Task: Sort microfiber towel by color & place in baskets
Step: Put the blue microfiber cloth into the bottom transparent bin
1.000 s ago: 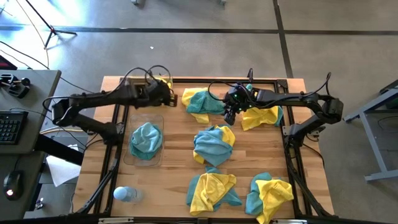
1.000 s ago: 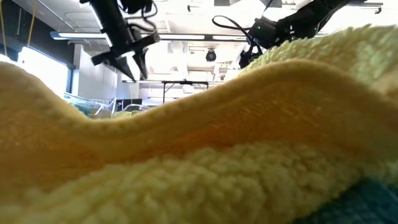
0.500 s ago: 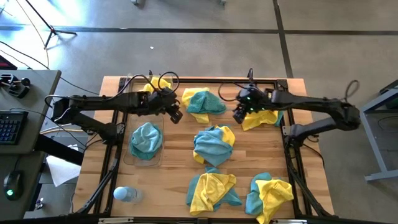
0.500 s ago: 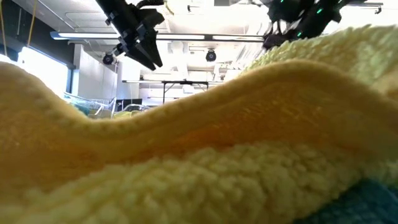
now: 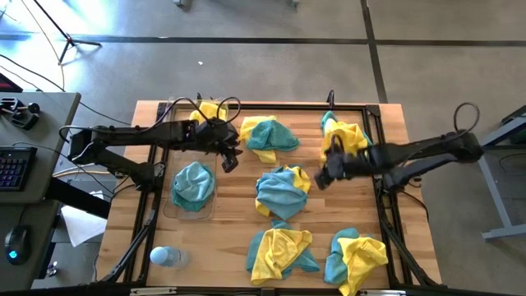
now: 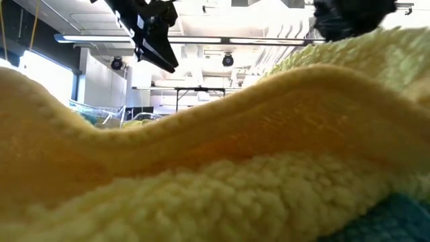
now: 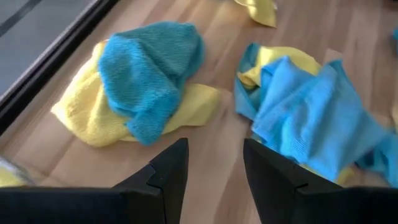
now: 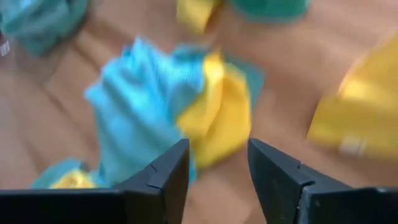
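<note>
Several piles of yellow and teal microfiber towels lie on the wooden table: one at the far middle [image 5: 267, 136], one in the centre [image 5: 282, 191], one at the far right [image 5: 345, 136] and two near the front edge [image 5: 279, 251] [image 5: 355, 259]. A teal towel [image 5: 193, 185] lies in the clear basket [image 5: 210, 158] at the left. A yellow towel [image 5: 207, 111] lies in the far left basket [image 5: 175, 107]. My left gripper [image 5: 228, 156] hangs open left of the far middle pile [image 7: 143, 93]. My right gripper [image 5: 322, 177] hangs open just right of the centre pile [image 8: 168, 106].
A small pale bottle [image 5: 164, 256] stands at the near left corner. A black metal frame [image 5: 386, 205] runs along the table's edges. A yellow towel [image 6: 215, 168] fills about the lower half of the low view, close to that camera. Bare wood shows between the piles.
My right gripper has swung away from the far piles toward the table's near edge and has rolled, ending beside the centre pile. My left gripper has gone from over the far left basket toward the table's right and has rolled; the yellow towel in that basket now shows.
</note>
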